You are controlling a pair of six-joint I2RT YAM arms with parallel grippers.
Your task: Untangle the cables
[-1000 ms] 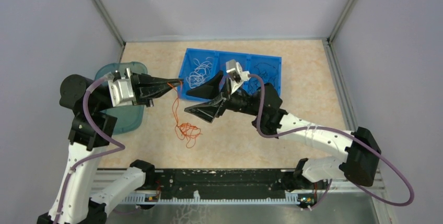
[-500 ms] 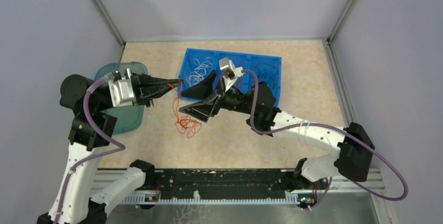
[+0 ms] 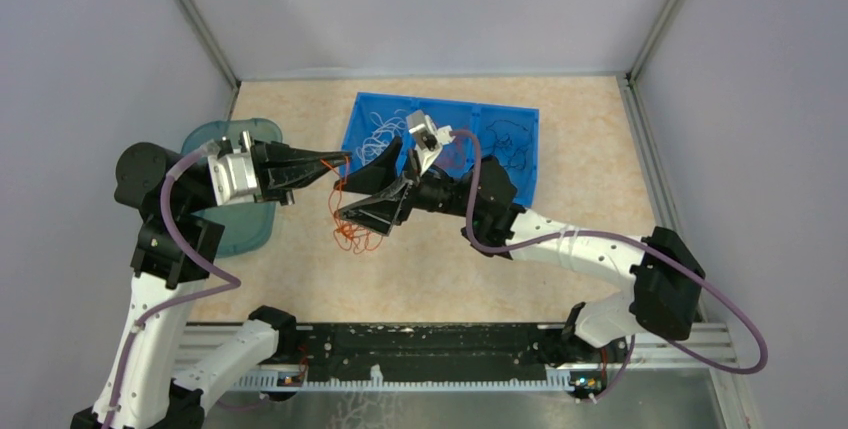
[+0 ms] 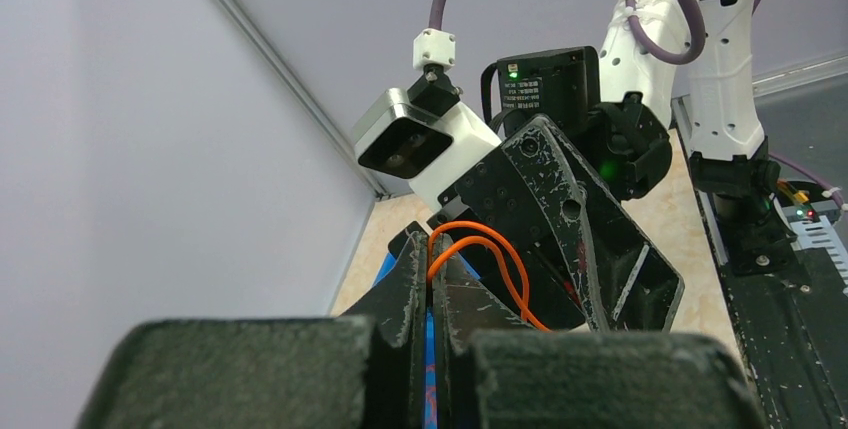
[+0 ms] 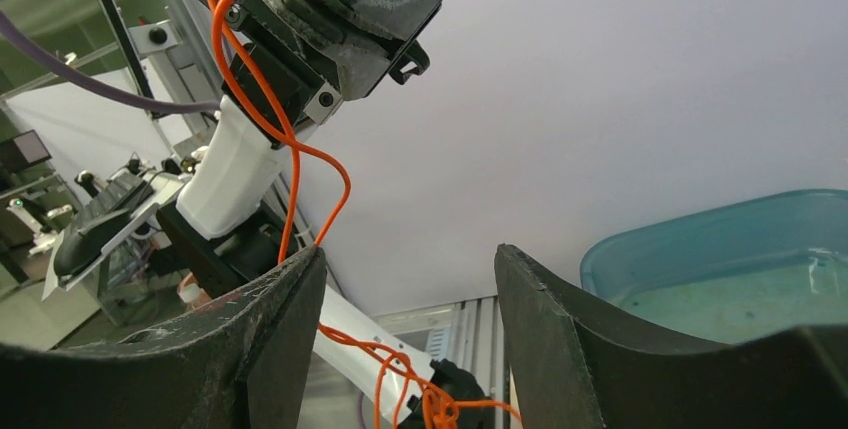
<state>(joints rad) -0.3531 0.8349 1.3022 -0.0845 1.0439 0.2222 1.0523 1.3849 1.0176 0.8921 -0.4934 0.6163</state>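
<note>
Far left of the top view: teal tub [image 3: 236, 229], lying on the table [image 3: 590, 149] partly beneath the left arm. Left of centre: left gripper [image 3: 343, 159], held level and pointing toward frame right, fingers pressed together and clamped on one end of an orange cable [image 3: 338, 201]; in the left wrist view a loop of that strand stands up out of the closed tips. Below the grip the orange cable hangs down in loose curls and ends in a tangled clump in the air above the table, at the centre-left of the frame. Centre: right gripper [image 3: 348, 197], pointing toward frame left and facing the left one, fingers apart with nothing clamped between them; in the right wrist view the strand drops past the inner edge of the left-hand finger and shows again low in the gap, and whether it touches that finger cannot be told. Right of centre, toward the back: blue tray [image 3: 527, 181], three compartments, with white cables [image 3: 374, 129] in its left compartment and black cables [image 3: 508, 139] in its right one; the middle compartment is mostly hidden by the right wrist
</note>
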